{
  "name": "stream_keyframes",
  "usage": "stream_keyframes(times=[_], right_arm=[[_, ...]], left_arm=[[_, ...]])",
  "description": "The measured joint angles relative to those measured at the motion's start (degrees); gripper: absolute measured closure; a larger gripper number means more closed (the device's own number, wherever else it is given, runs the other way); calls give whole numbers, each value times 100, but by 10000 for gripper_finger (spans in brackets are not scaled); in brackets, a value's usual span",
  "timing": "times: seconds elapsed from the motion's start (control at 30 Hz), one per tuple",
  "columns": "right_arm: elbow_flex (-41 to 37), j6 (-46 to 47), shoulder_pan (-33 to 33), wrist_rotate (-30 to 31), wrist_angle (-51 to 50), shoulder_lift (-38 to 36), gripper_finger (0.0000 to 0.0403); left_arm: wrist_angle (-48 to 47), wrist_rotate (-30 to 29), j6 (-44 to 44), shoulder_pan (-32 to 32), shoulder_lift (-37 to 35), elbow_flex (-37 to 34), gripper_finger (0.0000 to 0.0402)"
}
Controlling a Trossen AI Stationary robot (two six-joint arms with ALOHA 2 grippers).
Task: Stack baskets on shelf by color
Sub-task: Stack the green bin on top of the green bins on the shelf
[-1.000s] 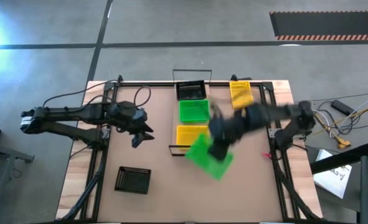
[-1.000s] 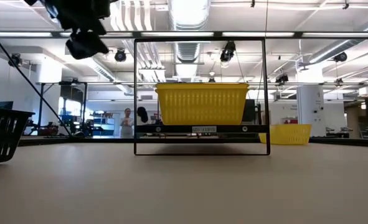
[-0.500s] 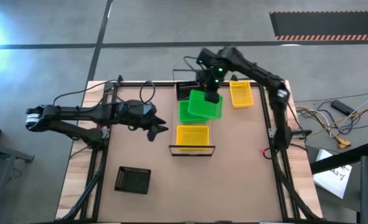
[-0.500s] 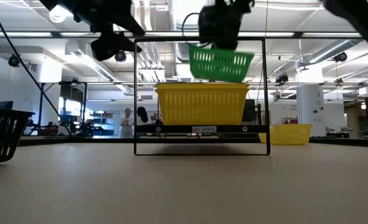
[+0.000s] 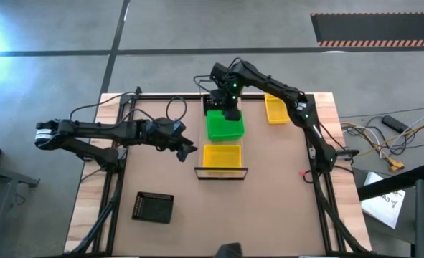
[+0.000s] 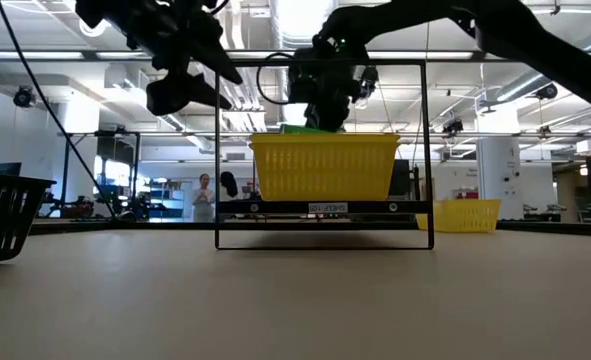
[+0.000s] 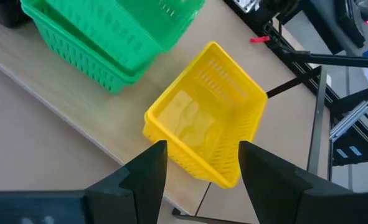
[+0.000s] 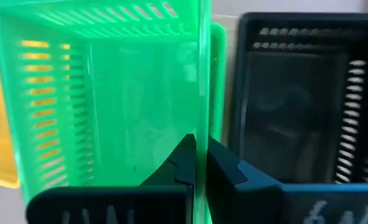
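Observation:
A green basket (image 5: 224, 129) sits nested in a second green basket (image 8: 218, 68) on the shelf (image 5: 199, 170). It lies between a black basket (image 5: 213, 104) at the far end and a yellow basket (image 5: 221, 155) at the near end. My right gripper (image 5: 229, 111) is above the green basket's far end, shut on it. My left gripper (image 5: 189, 149) hovers open to the left of the shelf, and in its wrist view the open left gripper (image 7: 199, 165) frames the yellow basket (image 7: 202, 124). In the low view only a green sliver (image 6: 300, 128) shows above the yellow basket (image 6: 323, 168). My right gripper pinches the upper green basket's far end wall (image 8: 202, 93), the one next to the black basket (image 8: 302, 93). One finger (image 8: 182, 158) is inside the basket and one finger (image 8: 224, 165) outside, coming from above and pointing down. The basket sits level, nested in the green basket below.
Another yellow basket (image 5: 276, 109) stands on the table to the right of the shelf. A black basket (image 5: 153, 207) rests near the table's near left corner. The shelf's black wire frame (image 6: 220, 150) rises at its ends. Bare tabletop lies on the near side.
My right gripper carried the green basket up from beside the shelf's near end, toward the far edge and over the shelf. It then lowered the basket into the green one there, turning it level. My left gripper moved right, toward the shelf.

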Motion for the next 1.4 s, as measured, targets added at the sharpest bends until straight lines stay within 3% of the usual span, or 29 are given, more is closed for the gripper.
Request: stream_keyframes(times=[0.3, 0.5, 0.63, 0.77, 0.87, 1.0, 1.07, 1.17, 1.4], right_arm=[[-2, 69, 117, 797, 94, 155, 384], [0, 231, 121, 792, 146, 128, 314], [0, 904, 78, 709, 131, 2, 262], [0, 1573, -90, 404, -261, -148, 241], [-2, 2001, -173, 447, -771, -301, 247], [-221, 2654, -194, 497, -733, -699, 278], [-480, 2942, -191, 879, -736, -955, 299], [-1187, 3471, -196, 1514, -742, -1422, 336], [-3400, 4441, -230, 1625, 259, -2379, 392]], left_arm=[[1, 6, 2, 1, -139, 2, 220], [-6, 15, 2, 0, -160, 2, 220], [-7, 47, 2, -1, -160, 2, 220], [-17, 50, -88, 0, -160, 2, 220], [-82, 40, -396, 46, -160, 4, 220], [-466, -94, -741, 153, -160, 4, 220], [-743, -108, -796, 225, -160, 4, 220], [-1094, -129, -896, 295, -160, 4, 220], [-1132, -168, -704, 373, -160, -7, 220]])
